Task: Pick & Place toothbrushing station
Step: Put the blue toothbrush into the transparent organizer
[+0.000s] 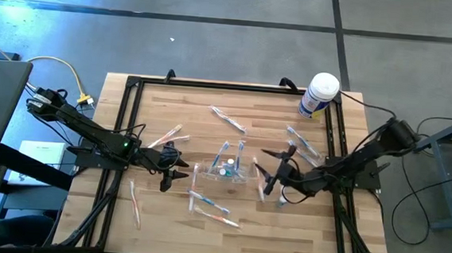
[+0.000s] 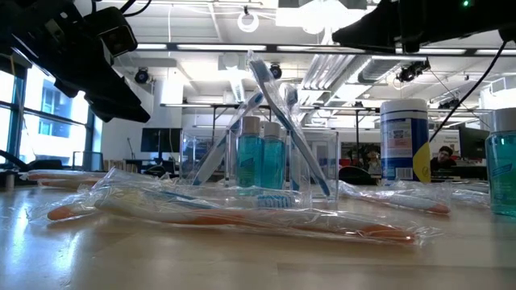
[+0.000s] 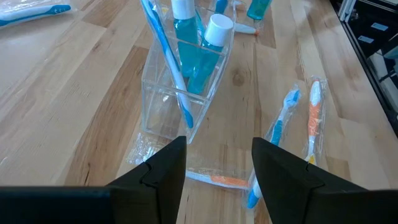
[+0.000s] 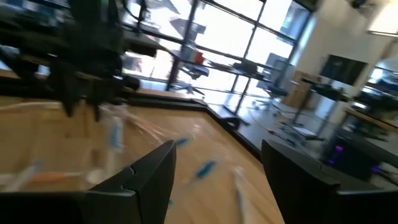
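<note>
The toothbrushing station (image 1: 227, 171) is a clear plastic holder standing on its base in the middle of the wooden table. It holds two small blue bottles with white caps (image 3: 198, 53) and leaning toothbrushes (image 2: 282, 121). My left gripper (image 1: 182, 165) hovers open just left of the station, and in its wrist view the station (image 3: 163, 93) lies ahead of the open fingers (image 3: 217, 168). My right gripper (image 1: 265, 166) stands open just right of the station, with nothing between its fingers (image 4: 214, 180).
A white canister with a blue label (image 1: 319, 95) stands at the far right corner. Wrapped toothbrushes lie scattered around the station (image 1: 228, 119) (image 1: 134, 203) (image 1: 208, 213) (image 3: 314, 118). A small blue bottle (image 2: 504, 161) stands to the right. A black frame (image 1: 133, 84) borders the table.
</note>
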Available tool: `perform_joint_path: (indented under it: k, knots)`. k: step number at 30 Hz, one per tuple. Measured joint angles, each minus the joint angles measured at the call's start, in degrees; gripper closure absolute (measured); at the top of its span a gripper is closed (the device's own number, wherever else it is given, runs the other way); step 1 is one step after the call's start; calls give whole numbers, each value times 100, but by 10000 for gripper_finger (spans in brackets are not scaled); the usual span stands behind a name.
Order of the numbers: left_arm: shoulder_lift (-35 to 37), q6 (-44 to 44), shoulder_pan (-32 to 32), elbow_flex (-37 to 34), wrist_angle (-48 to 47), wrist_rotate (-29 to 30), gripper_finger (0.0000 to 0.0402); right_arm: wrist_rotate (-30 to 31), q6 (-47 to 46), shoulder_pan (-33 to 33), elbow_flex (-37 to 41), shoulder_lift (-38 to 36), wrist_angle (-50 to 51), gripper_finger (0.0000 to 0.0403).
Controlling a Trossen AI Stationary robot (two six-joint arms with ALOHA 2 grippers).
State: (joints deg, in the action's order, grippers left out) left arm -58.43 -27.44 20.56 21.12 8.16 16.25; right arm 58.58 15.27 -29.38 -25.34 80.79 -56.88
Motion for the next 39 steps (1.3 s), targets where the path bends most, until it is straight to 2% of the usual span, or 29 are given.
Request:
perform_joint_path:
  k: [4, 10, 12, 16, 19, 24, 27, 30, 35, 39]
  knots:
    - [2, 0, 0, 0, 0, 0, 225, 790, -37, -136, 0, -322, 414, 174]
    - [1, 0, 0, 0, 0, 0, 225, 2659, -158, -259, 0, -726, 570, 174]
    - [0, 0, -2, 0, -2, 0, 225, 2948, -164, -275, 0, -821, 564, 174]
    - [1, 0, 0, 0, -2, 0, 225, 3024, -170, -288, 0, -946, 516, 174]
    - [0, 0, 0, 0, -2, 0, 225, 2664, -171, -181, 0, -943, 511, 174]
    - [1, 0, 0, 0, 2, 0, 225, 846, -460, 97, 0, -1030, 556, 174]
    - [0, 0, 0, 0, 2, 0, 225, 592, -817, 340, -2, -1186, 945, 174]
    - [0, 0, 0, 0, 2, 0, 225, 510, -1510, 601, -2, -1454, 1864, 174]
    - [0, 0, 0, 0, 1, 0, 225, -572, -3776, 1130, -2, -1859, 4078, 180]
    - [2, 0, -2, 0, 0, 0, 225, -1252, -4887, 1605, -2, -1869, 5457, 200]
